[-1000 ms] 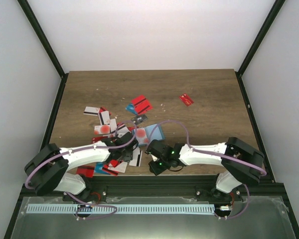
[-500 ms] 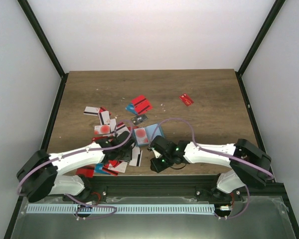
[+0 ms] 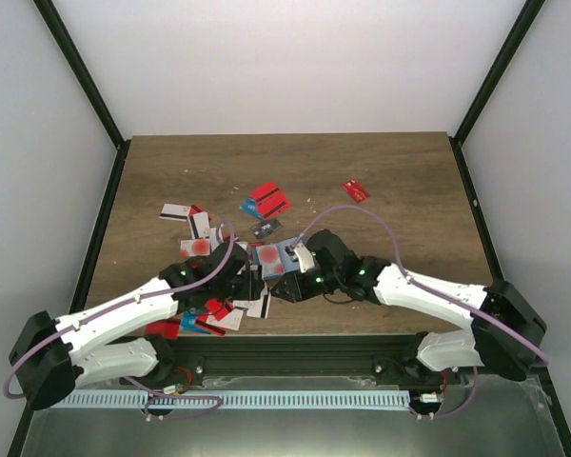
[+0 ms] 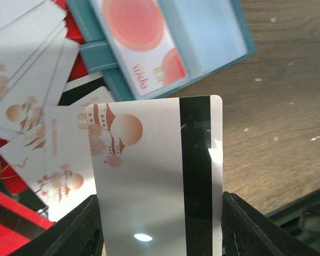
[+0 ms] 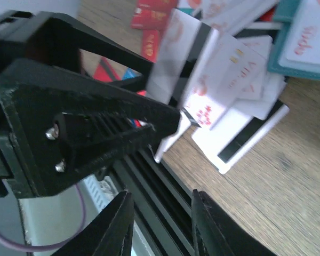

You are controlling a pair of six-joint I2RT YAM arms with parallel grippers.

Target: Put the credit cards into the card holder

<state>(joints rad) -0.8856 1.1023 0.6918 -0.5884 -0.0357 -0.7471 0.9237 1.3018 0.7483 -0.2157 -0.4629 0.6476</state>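
Now nearer the card holder (image 4: 216, 32), left gripper (image 4: 161, 226) pinches a card (image 4: 149, 170); right gripper (image 5: 160, 224) open.

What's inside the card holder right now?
One white card with red dots sits in one pocket; the other pocket shows bare blue lining. Anything tucked beneath that card is hidden.

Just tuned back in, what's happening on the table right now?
The left gripper holds a white striped card by its side edges, close to the open card holder, which has one red-dotted card already in a pocket. The right gripper is near the holder, jaws apart, gripping nothing. Many loose cards lie scattered on the table.
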